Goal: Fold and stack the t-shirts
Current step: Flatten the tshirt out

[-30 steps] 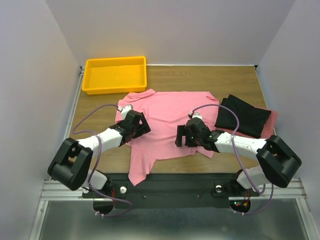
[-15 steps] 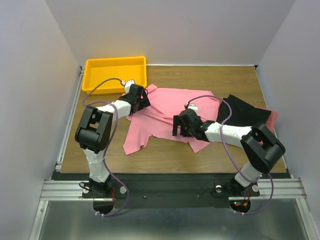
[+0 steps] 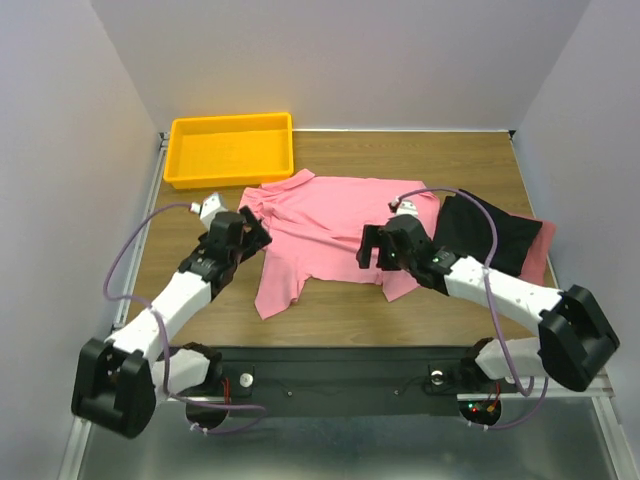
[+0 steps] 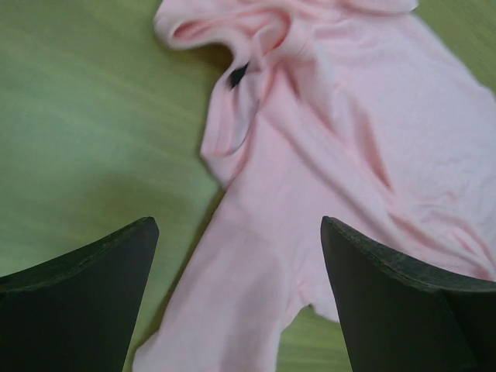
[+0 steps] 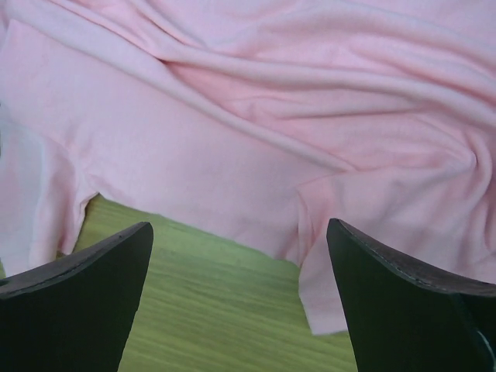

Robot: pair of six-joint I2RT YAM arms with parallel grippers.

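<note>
Top external: left hand (image 3: 250, 232), right hand (image 3: 372, 250) spread above pink shirt (image 3: 325, 215).

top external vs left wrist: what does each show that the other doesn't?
Top external only: the yellow tray, a black shirt lying on pink cloth, both arms, and the right hand over the pink collared shirt. Left wrist only: a small black mark on a fold of that shirt, and the left hand with its fingers spread, nothing between them. Both: the rumpled pink shirt on the wooden table.
</note>
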